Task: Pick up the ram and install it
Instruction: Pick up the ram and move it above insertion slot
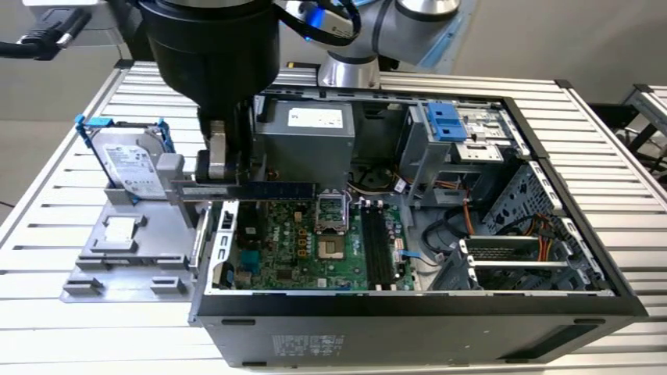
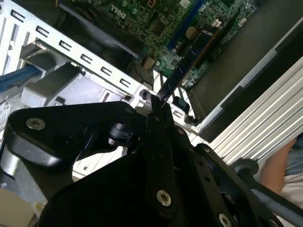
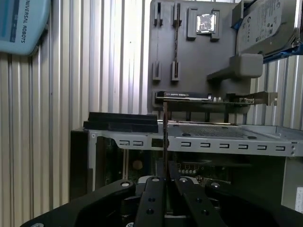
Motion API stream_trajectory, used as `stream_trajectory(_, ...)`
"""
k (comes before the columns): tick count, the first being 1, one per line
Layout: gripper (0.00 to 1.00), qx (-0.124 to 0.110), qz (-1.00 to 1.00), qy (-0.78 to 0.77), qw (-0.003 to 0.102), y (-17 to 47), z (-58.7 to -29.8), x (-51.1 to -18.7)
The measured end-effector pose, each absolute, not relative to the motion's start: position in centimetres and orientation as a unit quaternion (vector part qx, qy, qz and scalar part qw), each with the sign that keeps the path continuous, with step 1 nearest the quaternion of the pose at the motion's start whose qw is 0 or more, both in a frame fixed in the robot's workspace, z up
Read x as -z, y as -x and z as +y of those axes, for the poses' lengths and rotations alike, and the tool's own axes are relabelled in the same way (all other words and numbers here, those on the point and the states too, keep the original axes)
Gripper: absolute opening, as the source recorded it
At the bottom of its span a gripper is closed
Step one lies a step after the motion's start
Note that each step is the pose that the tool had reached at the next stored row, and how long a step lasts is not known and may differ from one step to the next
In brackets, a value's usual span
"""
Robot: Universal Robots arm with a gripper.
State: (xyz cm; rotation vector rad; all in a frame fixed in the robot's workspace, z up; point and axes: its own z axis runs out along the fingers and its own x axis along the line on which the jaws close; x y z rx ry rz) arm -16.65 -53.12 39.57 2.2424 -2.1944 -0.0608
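Slatted metal table (image 1: 42, 226) carries a grey fixture (image 1: 136, 262) holding a hard drive (image 1: 130, 164), on the exterior view's left of the fingers. Gripper (image 1: 224, 176) is clamped on the ram (image 1: 279, 189), which projects from the fingertips above the motherboard (image 1: 302, 250). Black slots (image 1: 377, 250) lie beyond.
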Motion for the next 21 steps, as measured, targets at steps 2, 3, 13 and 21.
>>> stream_trajectory(2,0.0,0.019,-0.699,-0.715,0.002,15.7,-53.1,-39.6)
stream_trajectory(3,0.0,0.019,-0.699,-0.715,0.002,15.3,-53.1,-39.6)
stream_trajectory(13,0.0,0.019,-0.699,-0.715,0.001,10.7,-53.1,-39.6)
stream_trajectory(21,0.0,0.019,-0.699,-0.715,0.001,7.1,-53.1,-39.6)
